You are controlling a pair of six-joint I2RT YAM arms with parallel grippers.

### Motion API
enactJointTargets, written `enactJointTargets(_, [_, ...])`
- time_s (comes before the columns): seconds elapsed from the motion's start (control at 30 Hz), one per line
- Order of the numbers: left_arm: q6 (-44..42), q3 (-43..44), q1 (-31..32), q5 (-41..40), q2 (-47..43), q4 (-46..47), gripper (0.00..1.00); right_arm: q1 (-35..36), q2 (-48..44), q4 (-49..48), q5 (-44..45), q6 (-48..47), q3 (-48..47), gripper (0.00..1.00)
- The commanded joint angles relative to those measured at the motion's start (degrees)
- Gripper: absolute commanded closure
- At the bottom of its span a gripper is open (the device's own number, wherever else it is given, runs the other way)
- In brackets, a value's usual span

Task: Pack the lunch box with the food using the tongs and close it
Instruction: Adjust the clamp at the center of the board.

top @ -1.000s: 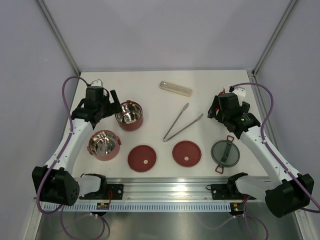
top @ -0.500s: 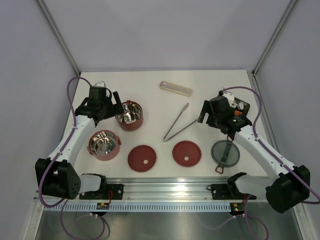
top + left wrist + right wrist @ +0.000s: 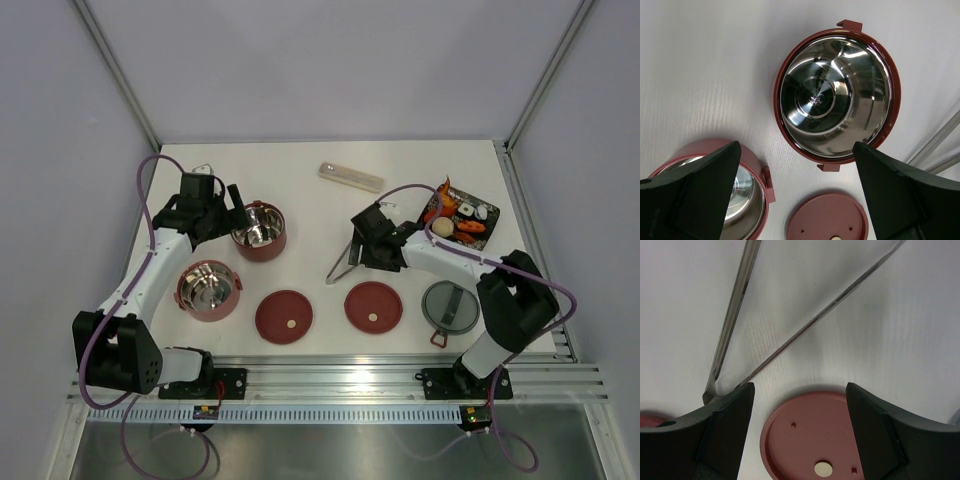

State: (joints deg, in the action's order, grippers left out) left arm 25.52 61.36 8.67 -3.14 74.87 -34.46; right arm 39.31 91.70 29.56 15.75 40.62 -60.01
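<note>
The tongs lie in a V on the white table, and in the right wrist view the tongs have their joined end by my left fingertip. My right gripper hovers over them, open, with nothing between its fingers. One maroon lunch box bowl stands empty just beyond my left gripper, which is open and holds nothing. A second bowl sits nearer. Two disc lids and the grey top lid lie in front. The food rests on a black tray.
The black tray sits at the right edge of the table. A pale beige case lies at the back centre. One disc lid is right under my right fingers. Metal frame posts stand at the back corners.
My right arm has swung left from above the tray to above the tongs, uncovering the tray and food. The left arm has barely shifted.
</note>
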Motion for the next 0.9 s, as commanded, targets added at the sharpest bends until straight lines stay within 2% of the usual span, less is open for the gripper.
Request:
enactJointTargets(0.0, [-0.03, 2.09, 0.12, 1.11, 0.19, 0.80, 0.01, -0.02, 4.08, -2.76, 0.42, 2.45, -5.37, 0.19])
enactJointTargets(0.17, [-0.20, 1.48, 0.21, 1.03, -0.16, 0.53, 0.01, -0.81, 9.89, -3.46, -0.36, 2.18, -8.98, 0.22])
enactJointTargets(0.3, [-0.38, 1.48, 0.21, 0.76, -1.13, 0.01, 0.01, -1.08, 14.55, -3.63, -0.89, 0.95, -11.27, 0.31])
enactJointTargets(0.57, [-0.47, 1.04, 0.12, 0.68, -2.36, 0.01, 0.01, -1.08, 17.37, -3.46, -0.54, -7.48, -15.22, 0.67])
enactJointTargets(0.77, [-0.47, 0.78, 0.21, 0.59, -3.24, -0.26, 0.01, -1.16, 17.55, -1.70, -1.25, -15.04, -18.39, 0.86])
enactJointTargets(0.87, [-1.26, 1.39, 0.21, -0.02, -3.59, -1.14, 0.01, -1.08, 17.11, -0.12, -1.33, -16.80, -19.36, 0.92])
